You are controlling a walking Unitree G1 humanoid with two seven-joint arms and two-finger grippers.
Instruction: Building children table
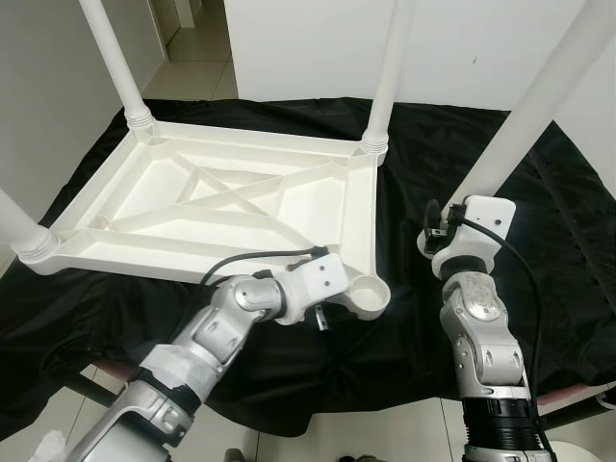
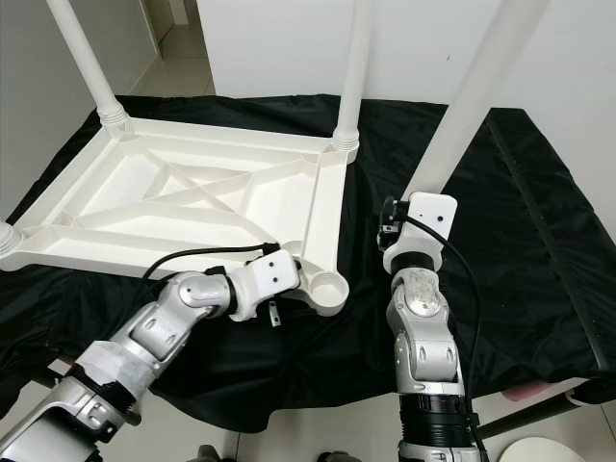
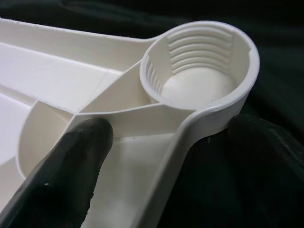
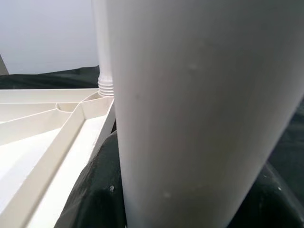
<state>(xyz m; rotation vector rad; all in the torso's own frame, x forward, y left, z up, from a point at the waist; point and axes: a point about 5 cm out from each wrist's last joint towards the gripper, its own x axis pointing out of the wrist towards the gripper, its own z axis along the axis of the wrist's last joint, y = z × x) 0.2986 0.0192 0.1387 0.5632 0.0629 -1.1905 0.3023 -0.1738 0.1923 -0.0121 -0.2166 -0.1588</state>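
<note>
Tabletop (image 1: pixel 231 207) lies upside down on the black-draped worktop (image 1: pixel 539 250); left end effector (image 1: pixel 322 313) clamps its rim beside the empty socket (image 1: pixel 369 294), while right end effector (image 1: pixel 435 234) grips the tilted fourth leg (image 1: pixel 525 125) just right of it.

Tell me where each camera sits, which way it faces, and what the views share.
Head stereo pair: looks forward and down on the upturned tabletop and both arms.
Left wrist: looks along the left gripper, one black finger beside the empty socket.
Right wrist: looks along the right gripper, close on the loose leg.
Shared: tabletop, black cloth.
</note>
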